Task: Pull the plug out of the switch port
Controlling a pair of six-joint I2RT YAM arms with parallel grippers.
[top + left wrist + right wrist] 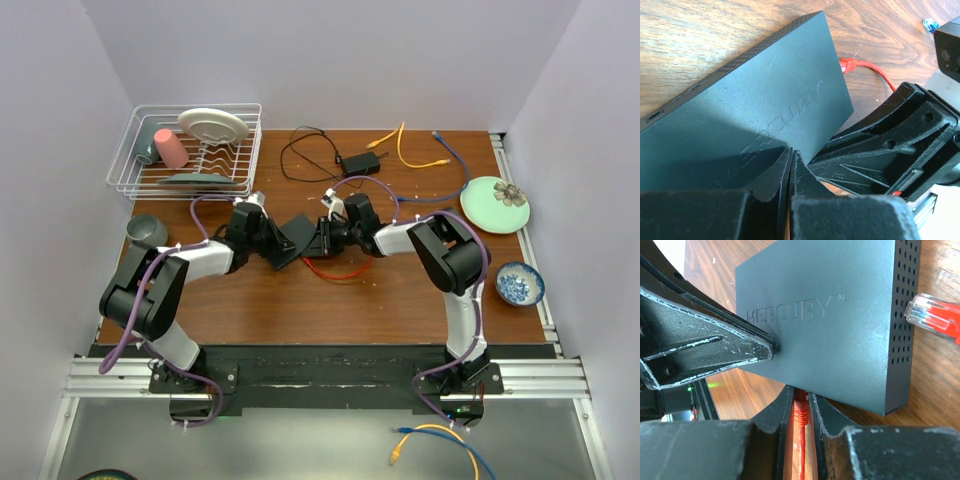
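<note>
The switch (294,234) is a flat matte-black box marked MERCURY (765,95) (830,315) lying mid-table between both arms. Its port edge faces my right gripper and the sockets themselves are hidden. My right gripper (800,396) (321,238) is shut on the red plug (799,415), which runs straight in under that edge of the box. My left gripper (791,154) (271,243) is shut with nothing between its fingers, its tip resting on the box's top face. The red cable (335,271) loops on the table, and its other plug (932,317) (850,65) lies loose beside the box's perforated side.
A wire dish rack (128,170) with a plate and pink cup stands at back left, a grey bowl (146,231) beside it. A black adapter (358,162) with cord, yellow cable (405,150) and blue cable (452,150) lie behind. A green plate (494,204) and blue bowl (520,284) sit right.
</note>
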